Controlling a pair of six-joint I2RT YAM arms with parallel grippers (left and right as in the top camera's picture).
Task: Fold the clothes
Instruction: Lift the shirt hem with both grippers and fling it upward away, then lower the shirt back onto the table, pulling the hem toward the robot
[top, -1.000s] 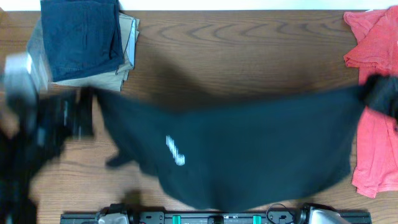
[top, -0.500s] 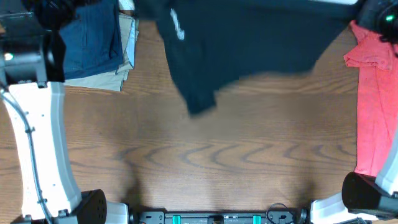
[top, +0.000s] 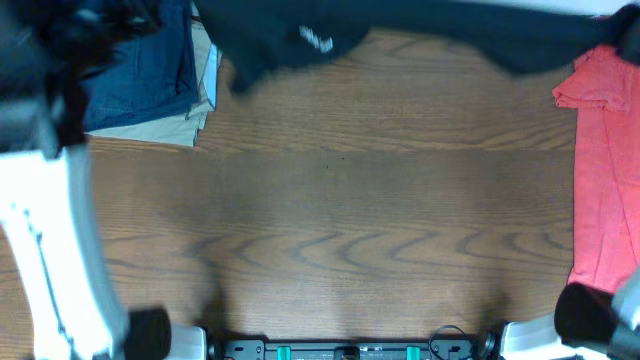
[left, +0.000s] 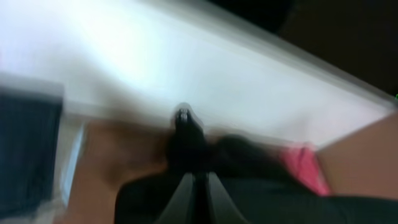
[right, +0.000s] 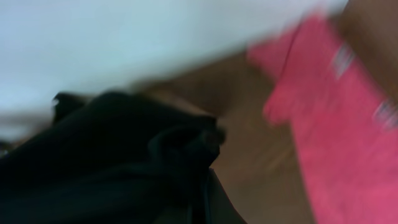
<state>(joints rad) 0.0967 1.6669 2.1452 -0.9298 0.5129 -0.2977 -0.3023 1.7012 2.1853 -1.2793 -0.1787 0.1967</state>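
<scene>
Between the two hands, the black shirt (top: 430, 30) hangs stretched in a long band over the far edge of the worktop (top: 350, 220), its white logo (top: 318, 40) nearer the left hand's end. The left hand (left: 194, 186) is clenched on a bunched corner of the dark cloth, which gathers right at its fingertips. The right hand (right: 208, 199) appears to grasp the other corner in the same way, though that view is blurred and shows little of the fingers.

Just beside and below the left hand lie the navy and khaki folded garments (top: 140, 60). Just beside the right hand lies the coral T-shirt (top: 605, 160). Both pinches look small for so wide a cloth, so either corner could slip out and drop that side in a heap. If the hands come down this far out, part of the shirt may land off the far edge. Its hanging ends could also drape over either neighbour and drag it when the cloth is pulled flat. Uneven hand height would lay it down skewed.
</scene>
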